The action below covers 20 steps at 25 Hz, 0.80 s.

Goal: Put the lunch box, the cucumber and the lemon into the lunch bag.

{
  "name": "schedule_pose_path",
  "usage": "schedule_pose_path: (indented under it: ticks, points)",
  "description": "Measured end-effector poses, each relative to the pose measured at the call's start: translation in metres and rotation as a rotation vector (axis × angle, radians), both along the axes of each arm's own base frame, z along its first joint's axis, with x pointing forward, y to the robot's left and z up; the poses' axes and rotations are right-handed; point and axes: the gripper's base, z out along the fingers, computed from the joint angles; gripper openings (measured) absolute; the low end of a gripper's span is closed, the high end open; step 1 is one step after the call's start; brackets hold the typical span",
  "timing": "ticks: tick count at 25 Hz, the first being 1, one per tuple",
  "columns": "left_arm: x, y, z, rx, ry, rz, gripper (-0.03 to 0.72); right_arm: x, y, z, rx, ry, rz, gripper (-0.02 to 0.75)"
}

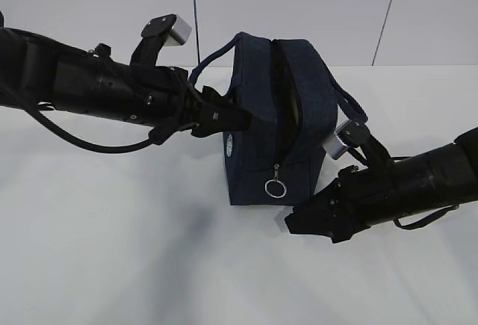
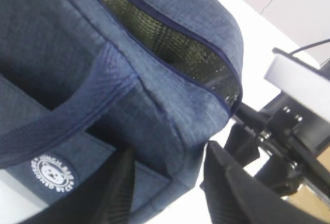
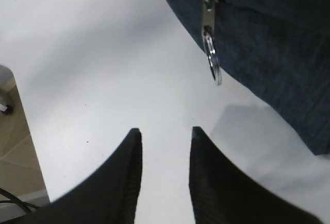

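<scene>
Navy fabric makes up the 1 lunch bag (image 1: 280, 119), which stands upright on the white table (image 1: 112, 250) near its middle, between the 2 arms. Its long axis runs from the near end, facing the exterior camera, back toward the wall. The zipper along the top is undone, and the slit shows a dark lining inside; in the left wrist view the lining (image 2: 175, 44) looks quilted and greenish. What lies inside cannot be made out. 2 loop handles (image 1: 216, 52) hang to either side, 1 left and 1 right. On the near end face the zipper track runs down to 1 silver ring pull (image 1: 275, 188), which hangs straight down. A small round white logo patch (image 1: 229, 146) sits on the bag's left side.

Left gripper (image 2: 167, 183) is at the bag's upper left side, its 2 dark fingers (image 2: 116, 188) straddling a corner of the fabric. Whether they pinch it or merely rest against it cannot be told.

Right gripper (image 3: 164, 167) hovers low over the table just beside the bag's near right corner, its jaws parted with only bare table between them, grasping nothing. The ring pull (image 3: 211, 59) dangles near it, apart from the fingers.
</scene>
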Motion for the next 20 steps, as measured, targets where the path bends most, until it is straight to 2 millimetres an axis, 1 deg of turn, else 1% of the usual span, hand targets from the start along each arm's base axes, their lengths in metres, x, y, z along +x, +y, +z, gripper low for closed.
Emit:
schedule_pose_path:
  ticks: [5, 7, 10, 12, 14, 15, 17, 20]
  points:
    - [-0.0001, -0.0033, -0.003, -0.011, 0.011, 0.005, 0.315, 0.0017, 0.0003, 0.001, 0.013, -0.007, -0.019, 0.236]
    - [-0.0015, -0.0055, -0.0029, -0.012, 0.008, -0.002, 0.289, 0.0024, 0.0004, 0.0015, 0.018, -0.008, -0.027, 0.236]
    - [-0.0025, -0.0076, -0.0025, -0.018, 0.009, -0.003, 0.219, 0.0031, 0.0005, 0.0019, 0.021, -0.02, -0.028, 0.236]
    - [-0.0025, -0.0083, -0.0019, -0.027, 0.012, 0.003, 0.148, 0.004, 0.0006, 0.0025, 0.025, -0.035, -0.031, 0.236]
    - [-0.0026, -0.0088, -0.0011, -0.037, 0.012, 0.002, 0.043, 0.0053, 0.0007, 0.0033, 0.029, -0.054, -0.035, 0.236]
    - [-0.0029, -0.0091, -0.0007, -0.042, 0.012, -0.003, 0.015, 0.0061, 0.0008, 0.0038, 0.031, -0.069, -0.036, 0.236]
    - [-0.0033, -0.0094, -0.0003, -0.047, 0.012, -0.008, -0.003, 0.0074, 0.0009, 0.0045, 0.03, -0.104, -0.029, 0.236]
    - [-0.0037, -0.0098, 0.0001, -0.053, 0.013, -0.012, -0.006, 0.0089, 0.0009, 0.0047, 0.03, -0.133, -0.028, 0.236]
